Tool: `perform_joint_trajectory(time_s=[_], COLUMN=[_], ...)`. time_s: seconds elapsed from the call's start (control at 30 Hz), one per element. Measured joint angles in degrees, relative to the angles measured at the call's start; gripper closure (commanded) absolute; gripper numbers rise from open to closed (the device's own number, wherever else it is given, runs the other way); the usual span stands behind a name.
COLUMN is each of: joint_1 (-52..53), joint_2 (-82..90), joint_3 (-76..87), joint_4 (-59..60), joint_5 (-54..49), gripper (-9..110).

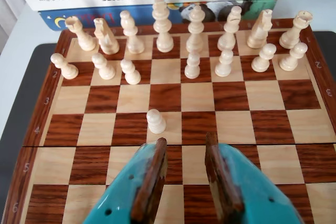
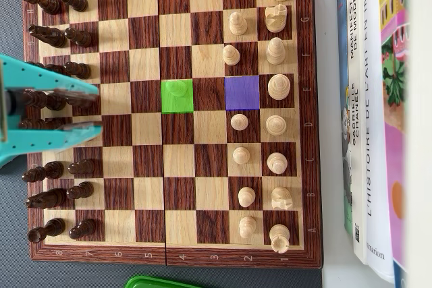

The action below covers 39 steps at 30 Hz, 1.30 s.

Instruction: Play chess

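The chessboard [image 2: 169, 166] lies on a dark tabletop [image 2: 13, 234], with books [image 2: 378, 133] stacked just past its right edge in the overhead view. There the teal claw [image 2: 100, 104] reaches in from the left over the dark pieces [image 2: 57, 102], its fingers apart and empty. A lone white pawn [image 2: 177, 90] stands on a green-tinted square, two squares left of a purple-tinted empty one [image 2: 241, 92]; in the wrist view that pawn [image 1: 156, 121] is just beyond the fingertips.

A dark grey matte tabletop [image 2: 13, 261] shows along the left and bottom edges of the overhead view. Beside it lies a pale white surface [image 2: 331, 65], where a stack of large hardcover books [image 2: 378, 133] rests. A bright green plastic rim [image 2: 158, 281] pokes in at the bottom edge. The light is soft and even.
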Motion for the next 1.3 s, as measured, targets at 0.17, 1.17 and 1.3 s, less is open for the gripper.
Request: perform_joint_trajectory(time_s=[0.17, 1.17, 1.3], joint_1=[-0.8, -0.9, -1.0], joint_2=[4.2, 4.9, 4.9], joint_3=[3.3, 14.7, 14.7], joint_4=[0.0, -39.9, -45.1], joint_5=[0.0, -4.5, -4.5], gripper=[89, 89, 89])
